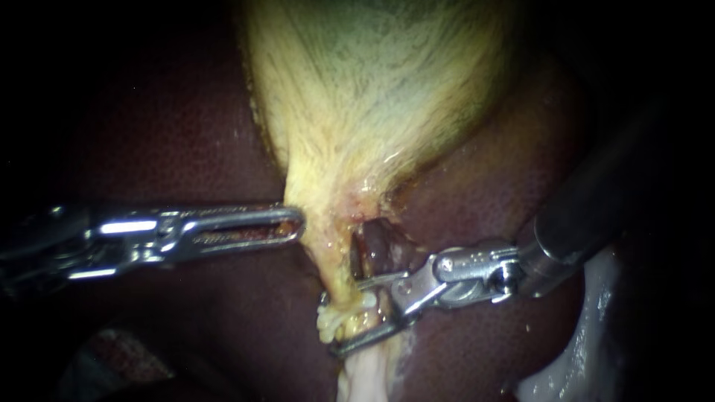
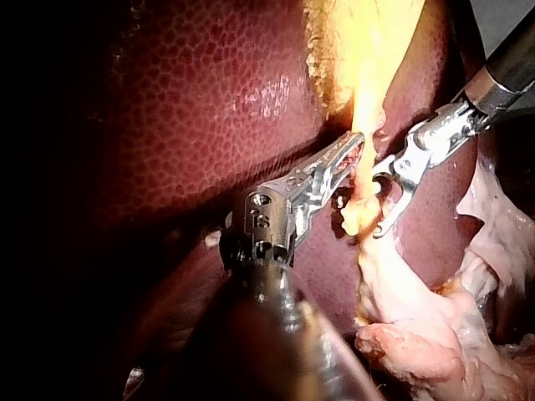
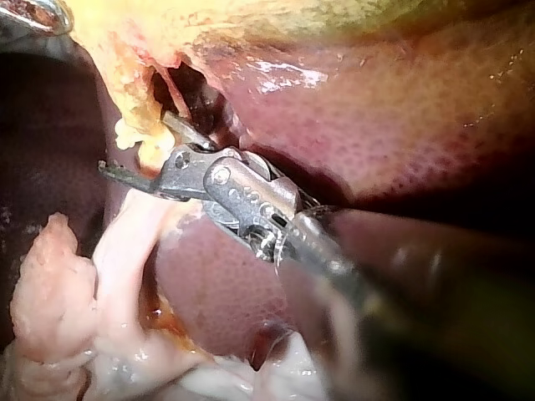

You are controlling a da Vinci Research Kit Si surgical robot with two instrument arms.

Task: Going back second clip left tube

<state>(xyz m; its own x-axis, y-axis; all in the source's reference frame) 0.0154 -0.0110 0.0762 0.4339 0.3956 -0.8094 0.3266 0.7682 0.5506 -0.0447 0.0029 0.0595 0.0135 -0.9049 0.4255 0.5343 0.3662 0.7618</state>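
The tube (image 1: 337, 279) runs lengthwise straight off the gallbladder (image 1: 372, 89). The right instrument (image 1: 344, 316) has its hand open, straddling the tube crosswise. The left instrument (image 1: 294, 223) has its hand clamped on the gallbladder.

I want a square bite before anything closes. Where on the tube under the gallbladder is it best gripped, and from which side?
Grip the thin free stretch of the tube just below the gallbladder, where a gap parts it from the liver. Come from the right, crosswise: the right tool straddles it there, jaws open, one on each side.
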